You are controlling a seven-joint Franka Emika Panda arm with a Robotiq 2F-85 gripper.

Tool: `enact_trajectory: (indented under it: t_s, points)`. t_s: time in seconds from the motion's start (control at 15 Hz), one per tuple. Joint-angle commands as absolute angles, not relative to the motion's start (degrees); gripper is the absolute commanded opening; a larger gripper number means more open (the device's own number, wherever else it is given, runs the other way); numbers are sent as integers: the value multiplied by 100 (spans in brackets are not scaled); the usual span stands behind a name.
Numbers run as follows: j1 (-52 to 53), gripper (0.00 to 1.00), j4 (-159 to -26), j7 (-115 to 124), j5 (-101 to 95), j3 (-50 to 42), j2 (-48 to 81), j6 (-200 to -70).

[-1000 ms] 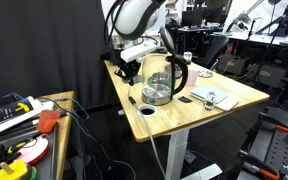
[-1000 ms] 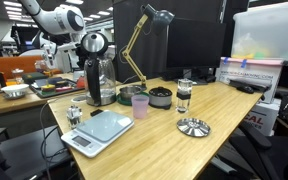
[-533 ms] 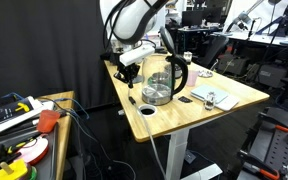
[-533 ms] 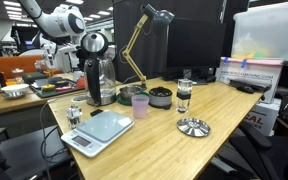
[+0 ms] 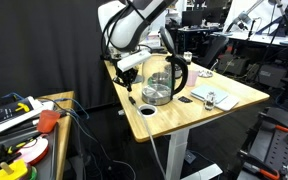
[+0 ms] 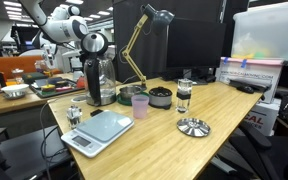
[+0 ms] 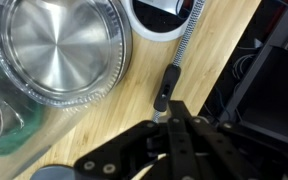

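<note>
My gripper (image 7: 171, 122) is shut, its black fingers pressed together with nothing visibly between them. Just ahead of the tips lies the black switch (image 7: 164, 88) of a braided cord that runs to a round desk opening (image 7: 162, 16). Beside it stands a glass kettle with a shiny steel bottom. In the first exterior view the gripper (image 5: 127, 70) (image 6: 60, 60) hangs low over the back corner of the wooden desk (image 5: 234, 95), close to the kettle (image 5: 162, 82) (image 6: 99, 80) with its black handle.
A digital scale (image 6: 99, 128), a pink cup (image 6: 139, 104), a black pot (image 6: 160, 97), a small glass (image 6: 183, 95) and a metal dish (image 6: 193, 127) sit on the desk. A desk lamp (image 6: 144, 40) rises behind. The desk edge (image 7: 219, 70) drops off right beside the gripper.
The arm's upper links have swung a little sideways. The gripper has stayed shut near the desk corner, shifting only slightly lower.
</note>
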State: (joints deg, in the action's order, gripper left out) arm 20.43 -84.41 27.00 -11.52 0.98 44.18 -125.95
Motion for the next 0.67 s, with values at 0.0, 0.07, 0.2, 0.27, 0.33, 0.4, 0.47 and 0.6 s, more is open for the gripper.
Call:
enact_trajectory:
  t_s: [0.0,0.07,0.2,0.27,0.33,0.4,0.47,0.6]
  points:
    - [2117,0,-7956,2632,-1133,7,4732,-12223]
    - [2115,0,-7871,2627,-1126,3,4804,-12172]
    - [2116,0,-7724,2622,-1128,-13,4938,-12069]
    - [2117,0,-7661,2622,-1135,-25,4997,-12019]
    - [2111,0,-7581,2615,-1130,-31,5057,-11975]
    - [2100,0,-7518,2610,-1117,-36,5118,-11937]
    - [2093,0,-7450,2603,-1106,-40,5171,-11899]
    - [2093,0,-7320,2593,-1100,-46,5274,-11803]
